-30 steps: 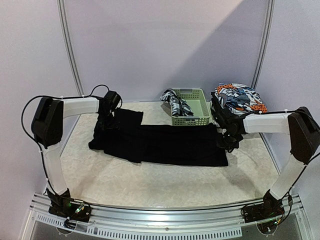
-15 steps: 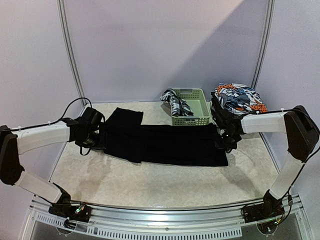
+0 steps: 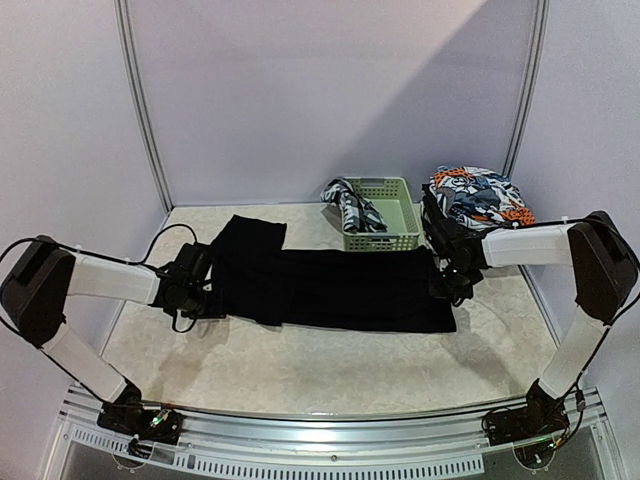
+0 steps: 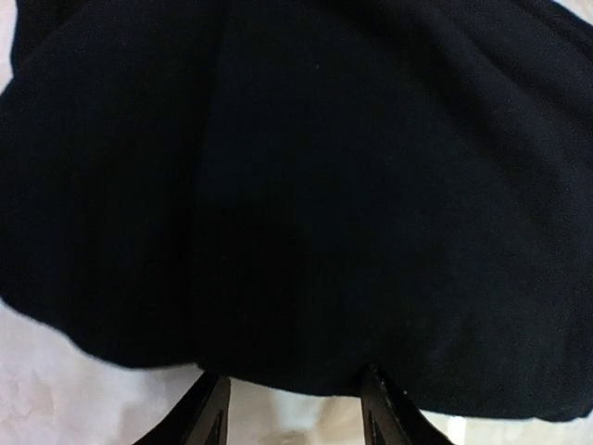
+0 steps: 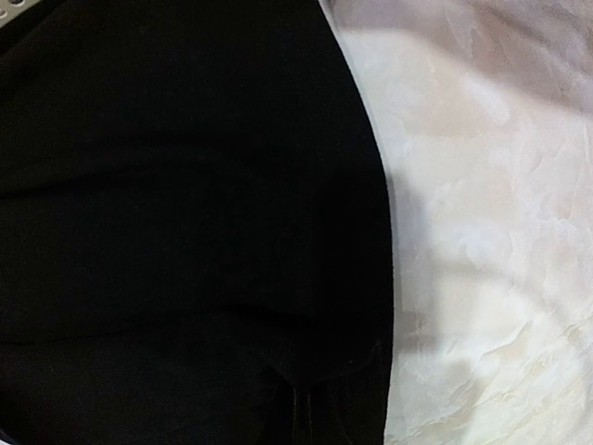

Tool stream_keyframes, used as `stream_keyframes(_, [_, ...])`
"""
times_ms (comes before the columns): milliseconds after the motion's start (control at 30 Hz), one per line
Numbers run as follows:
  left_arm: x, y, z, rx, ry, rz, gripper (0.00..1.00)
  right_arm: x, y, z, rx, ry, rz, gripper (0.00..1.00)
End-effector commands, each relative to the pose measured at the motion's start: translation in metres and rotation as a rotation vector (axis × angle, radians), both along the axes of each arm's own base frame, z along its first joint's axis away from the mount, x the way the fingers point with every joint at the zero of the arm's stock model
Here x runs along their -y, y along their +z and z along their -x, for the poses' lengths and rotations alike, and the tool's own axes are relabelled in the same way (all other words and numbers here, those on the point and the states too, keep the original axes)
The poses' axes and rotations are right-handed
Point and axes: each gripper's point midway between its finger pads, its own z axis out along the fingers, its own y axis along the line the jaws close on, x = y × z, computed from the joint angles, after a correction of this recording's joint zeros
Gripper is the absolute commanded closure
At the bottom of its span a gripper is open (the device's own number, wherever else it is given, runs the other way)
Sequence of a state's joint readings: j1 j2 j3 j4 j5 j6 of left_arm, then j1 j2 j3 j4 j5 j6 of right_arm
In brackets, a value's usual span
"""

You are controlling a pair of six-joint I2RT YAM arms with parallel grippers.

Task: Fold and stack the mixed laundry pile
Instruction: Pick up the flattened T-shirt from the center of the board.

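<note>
Table (image 3: pixel 300 365) is carrying everything. Cloth (image 3: pixel 330 290) is lying flat across mid-table. Printed pile (image 3: pixel 478 195) is sitting far right, with basket (image 3: pixel 395 228) beside it and checked shirt (image 3: pixel 350 205) hanging over its left rim. Left gripper (image 4: pixel 295 408) is sitting at cloth's left edge, jaws parted, gripping nothing. Right gripper (image 5: pixel 298 408) is pinching cloth's right edge, jaws clenched.

Wide overhead view; wrist views hug black cloth (image 3: pixel 330 290).

We see the black cloth (image 3: pixel 330 288) spread flat, long side running left-right, one flap jutting out at far left. Checked shirt (image 3: pixel 352 205) hangs crumpled over the basket (image 3: pixel 385 241) left rim. Printed pieces (image 3: pixel 478 195) sit heaped at far right.
</note>
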State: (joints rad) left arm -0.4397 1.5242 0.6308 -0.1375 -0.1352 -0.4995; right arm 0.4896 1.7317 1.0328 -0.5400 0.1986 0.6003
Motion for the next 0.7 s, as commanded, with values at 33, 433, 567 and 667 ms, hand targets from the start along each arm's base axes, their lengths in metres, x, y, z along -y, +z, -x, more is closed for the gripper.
stream_keyframes(33, [0.001, -0.012, -0.017, 0.020, 0.005, -0.010, 0.52, 0.000, 0.003, 0.003, -0.002, 0.006, -0.021, 1.00])
stream_keyframes(433, [-0.015, 0.016, -0.011, 0.075, 0.057, -0.136, 0.25, -0.002, 0.001, 0.005, -0.015, 0.013, -0.028, 1.00])
stream_keyframes(567, [-0.002, 0.016, -0.023, 0.111, 0.013, -0.102, 0.30, -0.004, -0.001, 0.004, -0.018, 0.016, -0.035, 1.00])
stream_keyframes(667, [0.006, 0.014, -0.030, 0.123, -0.019, -0.086, 0.36, -0.005, -0.002, 0.005, -0.021, 0.019, -0.038, 1.00])
